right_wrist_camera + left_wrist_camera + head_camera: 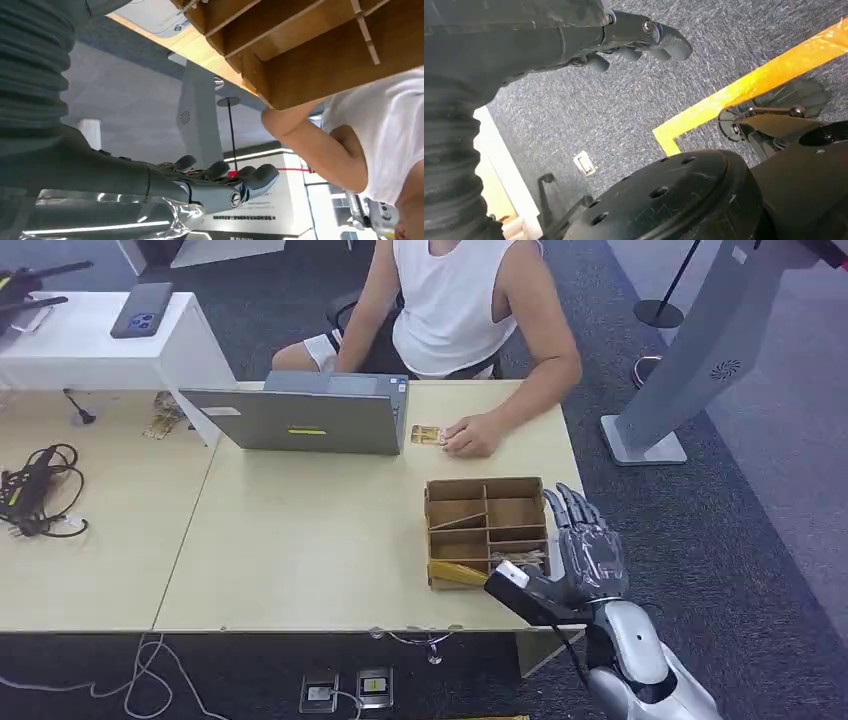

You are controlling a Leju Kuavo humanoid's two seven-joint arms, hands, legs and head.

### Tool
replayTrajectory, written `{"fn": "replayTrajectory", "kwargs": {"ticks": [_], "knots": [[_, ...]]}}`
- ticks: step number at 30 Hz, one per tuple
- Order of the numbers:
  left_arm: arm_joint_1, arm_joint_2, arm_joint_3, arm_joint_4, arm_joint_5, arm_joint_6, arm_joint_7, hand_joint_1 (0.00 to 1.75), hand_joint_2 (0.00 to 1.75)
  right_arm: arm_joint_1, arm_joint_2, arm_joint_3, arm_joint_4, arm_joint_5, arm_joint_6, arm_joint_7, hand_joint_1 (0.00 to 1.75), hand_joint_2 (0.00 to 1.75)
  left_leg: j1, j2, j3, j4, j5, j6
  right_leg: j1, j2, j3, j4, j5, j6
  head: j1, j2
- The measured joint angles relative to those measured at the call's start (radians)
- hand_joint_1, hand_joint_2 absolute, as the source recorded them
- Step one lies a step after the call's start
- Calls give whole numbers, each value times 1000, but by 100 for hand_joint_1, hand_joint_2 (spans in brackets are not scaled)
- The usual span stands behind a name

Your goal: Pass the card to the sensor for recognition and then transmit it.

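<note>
Card (426, 435) flat on surface (300, 540) under person's hand (470, 436): thin, light, stiff; pinch an edge. Right hand (585, 545) empty, fingers spread; left hand (644, 40) curled, empty.

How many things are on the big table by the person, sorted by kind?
Laptops: 1, the grey laptop
Cards: 1, the card under the person's hand
Cardboard boxes: 1, the divided box, beside the robot's right hand
Sensors: 1, the white sensor beside the divided box
Total: 4

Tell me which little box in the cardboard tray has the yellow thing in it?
The front-left compartment of the cardboard tray, nearest the table's front edge, holds the yellow thing. The other compartments show none.
</note>
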Motion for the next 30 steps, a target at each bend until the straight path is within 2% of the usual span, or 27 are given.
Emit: {"fn": "replayTrajectory", "kwargs": {"ticks": [22,30], "knots": [[0,0,0,0,0,0,11,0,175,-5,8,1,5,-18,30,5,0,175,0,0,0,0,0,0,0,0,0,0,0,0,0,0],[0,0,0,0,-1,0,11,0,175,-9,25,22,32,-45,57,-26,0,175,0,0,0,0,0,0,0,0,0,0,0,0,0,0]]}}
